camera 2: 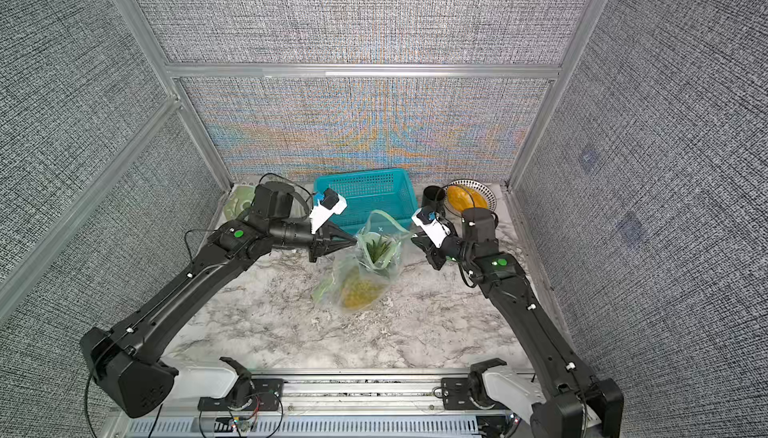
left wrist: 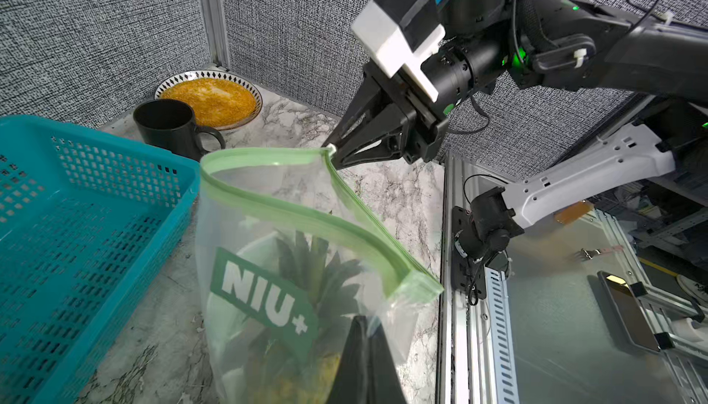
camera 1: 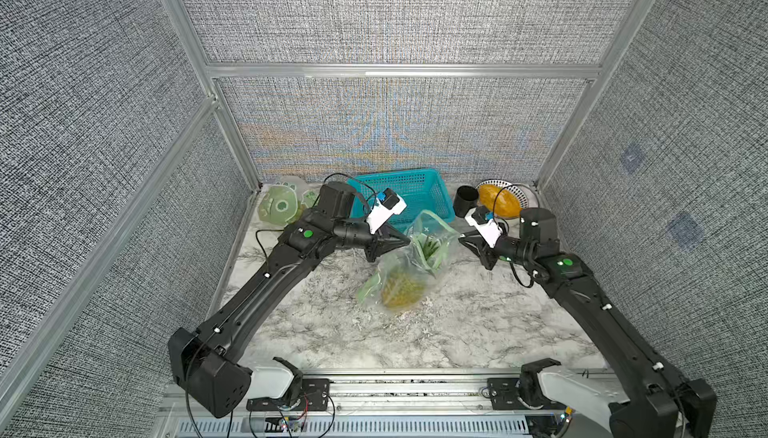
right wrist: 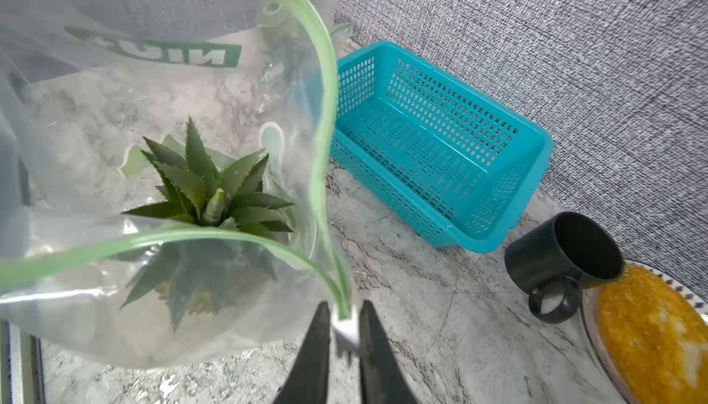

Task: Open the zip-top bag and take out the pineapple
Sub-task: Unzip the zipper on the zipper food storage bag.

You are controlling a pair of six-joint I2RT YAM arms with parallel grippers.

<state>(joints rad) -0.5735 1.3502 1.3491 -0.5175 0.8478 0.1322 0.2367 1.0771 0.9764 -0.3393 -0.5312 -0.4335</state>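
Marble-look table [camera 1: 478, 332] sits inside grey woven walls [camera 1: 395, 20]. Left of centre, the left end effector [camera 1: 406, 241] is pressed together on the film of the clear zip-top bag [camera 1: 417, 265], green-zipped and printed "NIU+" in white on green. Inside it, at frame centre, lies the pineapple [camera 1: 401, 290], spiky crown toward the mouth. Rightward, the right end effector [right wrist: 345, 306] brackets the white slider [right wrist: 346, 331]; whether it pinches cannot be told.

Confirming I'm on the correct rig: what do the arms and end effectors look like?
The left arm and right arm are black with white base links and a green dot each. The left end effector and right end effector are black tapering two-finger wedges, each with a white-and-blue camera block. Thin black cables hang loose.
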